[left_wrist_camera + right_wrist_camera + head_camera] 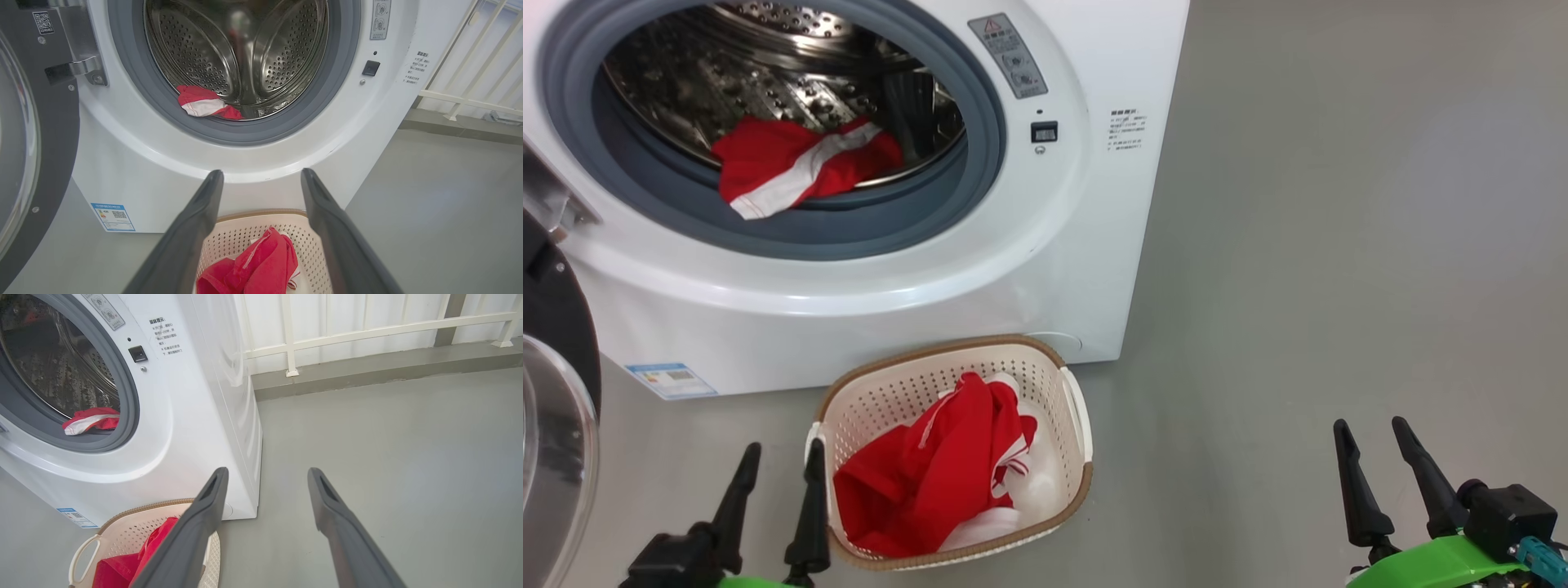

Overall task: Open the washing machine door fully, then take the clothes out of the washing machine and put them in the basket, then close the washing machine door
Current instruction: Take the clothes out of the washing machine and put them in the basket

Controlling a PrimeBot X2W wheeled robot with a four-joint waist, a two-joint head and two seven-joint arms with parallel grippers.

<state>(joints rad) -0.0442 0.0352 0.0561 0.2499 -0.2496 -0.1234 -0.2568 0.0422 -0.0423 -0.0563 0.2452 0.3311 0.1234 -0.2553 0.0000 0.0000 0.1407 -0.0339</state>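
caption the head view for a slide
One red garment in the basket, second garment lying in the washing machine.

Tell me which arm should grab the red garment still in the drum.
Left, probably. The left gripper, open, sits beside the basket below the drum opening, and its wrist view faces the red garment squarely. The right gripper hangs over bare floor past the washing machine's side.

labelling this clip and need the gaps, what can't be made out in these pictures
Head view: round black-rimmed glass door, cut by left edge.
Left wrist view: cream perforated plastic basket, partly behind left gripper, cut by bottom edge.
Right wrist view: red-and-white garment in steel drum, partly behind grey rubber ring.
Head view: printed text on white washing machine, too small to read.
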